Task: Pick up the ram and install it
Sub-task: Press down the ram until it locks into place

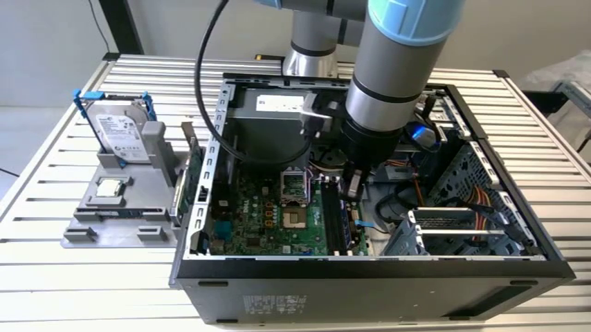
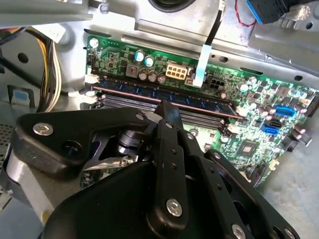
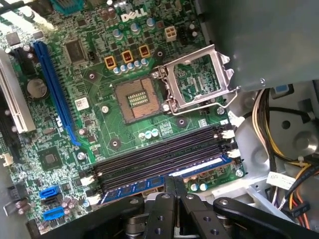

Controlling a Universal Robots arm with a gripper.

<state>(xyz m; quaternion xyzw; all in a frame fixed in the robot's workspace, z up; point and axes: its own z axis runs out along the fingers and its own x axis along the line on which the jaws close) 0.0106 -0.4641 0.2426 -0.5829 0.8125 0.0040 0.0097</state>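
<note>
One ram [image 3: 164, 181]: thin blue stick, seated in outermost black slot at board [image 3: 99, 114] edge.
Gripper [image 3: 173, 186]: matte black fingers pinched together, tips touching ram's top edge.

I see an open PC case [image 1: 369, 266] on the slatted table [image 1: 55, 277], motherboard [image 1: 268, 221] exposed with CPU socket [image 3: 137, 99] open. Hard drive [image 1: 120, 131] stands upright in a grey fixture [image 1: 120, 214] at the exterior view's left, beside the case.
</note>
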